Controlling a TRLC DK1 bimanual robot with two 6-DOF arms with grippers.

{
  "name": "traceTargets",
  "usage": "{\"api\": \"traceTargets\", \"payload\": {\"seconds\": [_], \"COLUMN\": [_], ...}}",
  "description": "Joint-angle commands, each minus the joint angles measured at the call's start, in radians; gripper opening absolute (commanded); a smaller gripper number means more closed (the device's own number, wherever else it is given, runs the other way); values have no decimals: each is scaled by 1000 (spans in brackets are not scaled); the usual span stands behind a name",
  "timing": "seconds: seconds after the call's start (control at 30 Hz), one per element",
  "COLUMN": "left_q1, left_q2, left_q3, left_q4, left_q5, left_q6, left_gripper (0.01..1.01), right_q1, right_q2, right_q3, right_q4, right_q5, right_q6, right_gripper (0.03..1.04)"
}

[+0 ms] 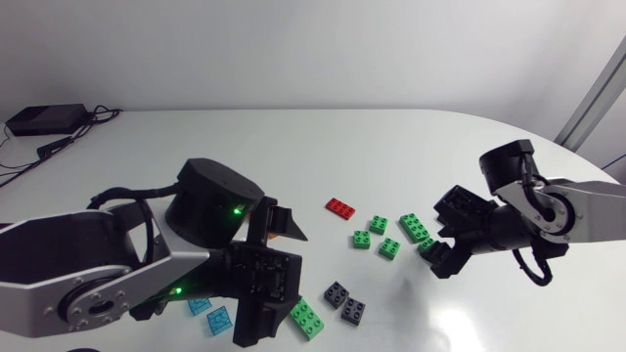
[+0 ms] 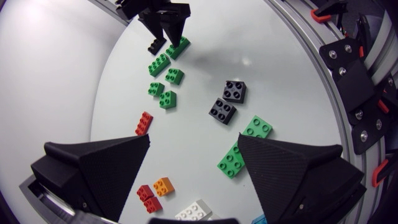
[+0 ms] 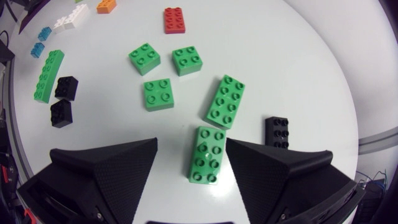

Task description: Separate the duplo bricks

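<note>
My right gripper [image 3: 191, 163] is open low over the table, and a green two-by-four brick [image 3: 207, 155] lies flat between its fingers, clear of one of them. A black two-by-four brick [image 3: 277, 132] lies just outside the other finger. Ahead lie another green two-by-four [image 3: 225, 101], three green two-by-two bricks [image 3: 158, 94] and a red brick [image 3: 174, 20]. In the head view the right gripper [image 1: 436, 241] is at the right, over the green brick [image 1: 427, 246]. My left gripper [image 2: 194, 140] hangs wide open above the table, holding nothing.
Under the left gripper lie two red bricks and an orange one [image 2: 155, 190], a white brick [image 2: 193, 211] and a long green brick [image 2: 244, 146]. Two black two-by-two bricks [image 1: 344, 302] and two blue bricks [image 1: 209, 313] lie near the front edge. A black box [image 1: 44, 119] with cables sits at the far left.
</note>
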Motion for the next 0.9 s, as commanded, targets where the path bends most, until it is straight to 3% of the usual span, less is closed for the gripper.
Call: {"api": "traceTargets", "payload": {"seconds": [0.0, 0.13, 0.63, 0.87], "left_q1": [5, 5, 12, 24], "left_q2": [-22, -31, -39, -45], "left_q3": [-19, -19, -20, -14], "left_q4": [0, -8, -11, -21], "left_q5": [-5, -5, -5, -6], "left_q6": [-22, -22, -22, -20], "left_gripper": [985, 985, 985, 985], "right_q1": [45, 79, 192, 180], "right_q2": [42, 150, 386, 328], "right_q3": [19, 65, 197, 177], "right_q4": [5, 26, 81, 78], "right_q5": [8, 8, 42, 55], "right_q6": [28, 38, 59, 50], "right_gripper": [462, 267, 264, 264]}}
